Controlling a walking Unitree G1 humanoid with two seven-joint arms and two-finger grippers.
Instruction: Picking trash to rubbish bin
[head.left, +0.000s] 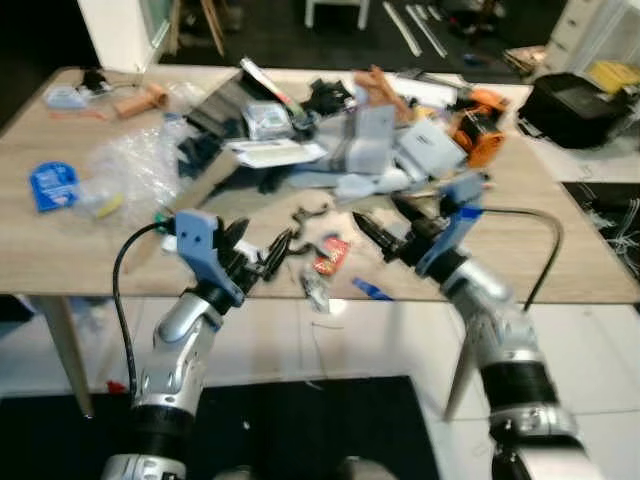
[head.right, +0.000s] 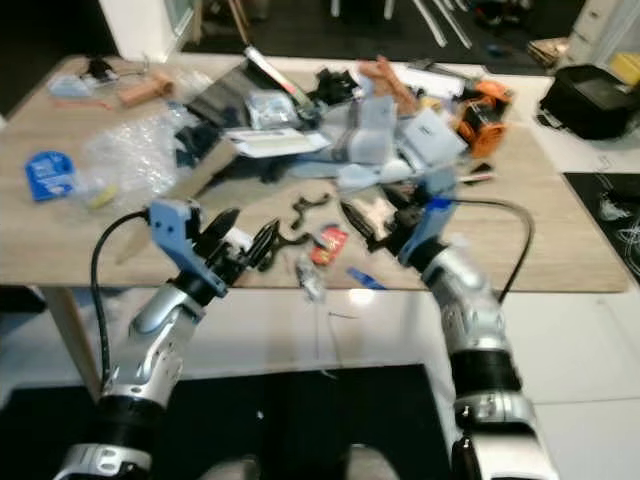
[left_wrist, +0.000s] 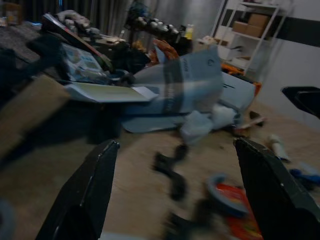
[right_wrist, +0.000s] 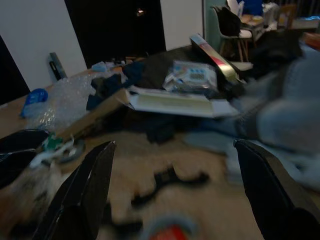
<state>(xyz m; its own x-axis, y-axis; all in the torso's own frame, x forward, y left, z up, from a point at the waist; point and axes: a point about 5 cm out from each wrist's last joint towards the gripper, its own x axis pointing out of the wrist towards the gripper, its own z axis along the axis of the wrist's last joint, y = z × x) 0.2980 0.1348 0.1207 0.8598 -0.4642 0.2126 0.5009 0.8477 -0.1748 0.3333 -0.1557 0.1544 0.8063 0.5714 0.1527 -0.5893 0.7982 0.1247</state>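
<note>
**Two open grippers at the edge of a messy table**

The left gripper (head.left: 262, 255) has its fingers spread wide, with nothing between them. It hangs just over the near edge of the table (head.left: 60, 250), and its fingers point toward the middle. In the left wrist view the two black fingers (left_wrist: 85, 195) stand far apart, with small things lying on the wood beyond them.

The right gripper (head.left: 385, 226) is spread wide too and holds nothing. Its fingers point toward the left gripper, so the two face each other (like two open beaks). Both silver arms come up from below and bend in over the table edge.

Between the grippers lies a small red wrapper (head.left: 330, 253) close to the near edge. Its long side runs slanted, away from the robot and a bit to the right. Just in front of it a silvery scrap (head.left: 314, 290) sits right at the edge, and a blue scrap (head.left: 371, 290) lies beside it. A black bent piece (head.left: 310, 215) lies a little farther in.

Behind them is a big pile of grey bags (head.left: 370, 150), and clear bubble wrap (head.left: 130, 165) lies on the left.
</note>
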